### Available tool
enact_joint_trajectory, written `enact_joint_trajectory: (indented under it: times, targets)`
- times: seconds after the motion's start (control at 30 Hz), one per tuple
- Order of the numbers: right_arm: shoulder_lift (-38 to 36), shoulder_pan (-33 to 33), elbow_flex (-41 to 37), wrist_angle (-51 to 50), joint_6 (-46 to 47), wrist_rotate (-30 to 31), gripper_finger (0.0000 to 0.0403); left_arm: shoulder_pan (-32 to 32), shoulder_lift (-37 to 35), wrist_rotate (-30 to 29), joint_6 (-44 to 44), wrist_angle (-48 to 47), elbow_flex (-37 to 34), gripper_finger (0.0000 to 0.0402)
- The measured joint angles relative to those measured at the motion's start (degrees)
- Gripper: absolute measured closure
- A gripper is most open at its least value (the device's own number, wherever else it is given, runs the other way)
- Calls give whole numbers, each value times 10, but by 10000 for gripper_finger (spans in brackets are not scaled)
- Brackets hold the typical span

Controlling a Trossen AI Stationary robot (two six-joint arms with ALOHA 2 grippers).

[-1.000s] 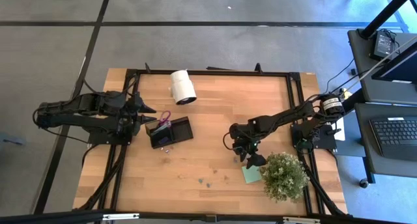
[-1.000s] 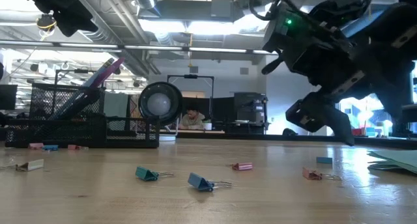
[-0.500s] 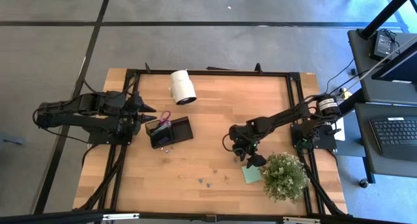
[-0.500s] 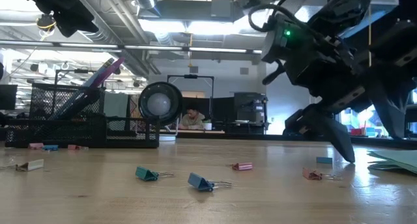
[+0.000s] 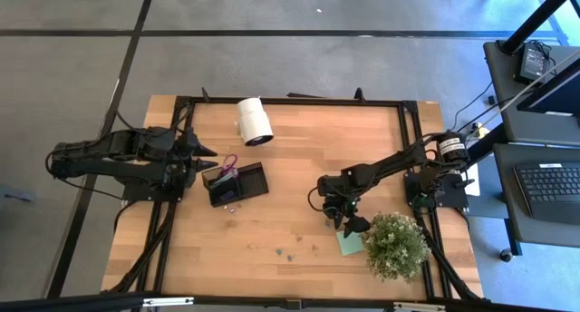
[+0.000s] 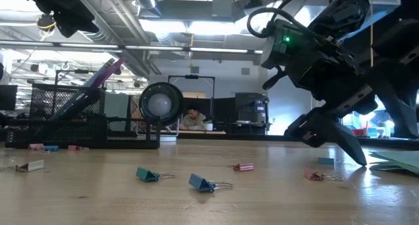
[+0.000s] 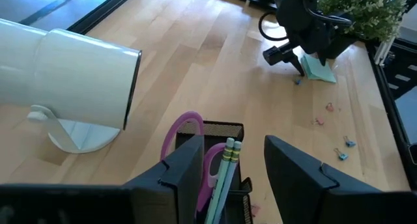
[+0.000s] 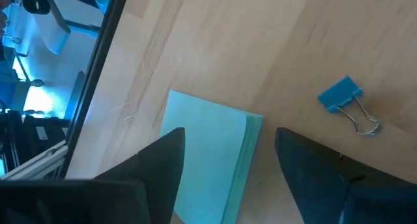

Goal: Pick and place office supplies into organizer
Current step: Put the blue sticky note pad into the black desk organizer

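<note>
The black organizer stands left of the table's middle, with purple-handled scissors and pale green pencils upright in it. My left gripper hovers open just left of and above it. The light green sticky-note pad lies flat beside the plant. My right gripper is low over the pad, open; in the right wrist view its fingers stand to either side of the pad's near corner, touching nothing that I can see. Small binder clips lie scattered on the wood, and a blue one is close to the pad.
A white cylindrical lamp stands at the far side of the table, near the organizer. A bushy potted plant stands at the near right corner, right beside the pad and my right arm. A few clips lie near the front edge.
My right gripper has sunk a little toward the table next to the sticky-note pad, its fingers still apart. My left arm has kept still.
</note>
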Motion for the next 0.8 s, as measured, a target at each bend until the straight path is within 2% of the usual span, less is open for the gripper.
enact_joint_trajectory:
  times: [0.8]
  targets:
    - [1,0,-1,0,3,-60,160,0,0,0,0,0,0,245]
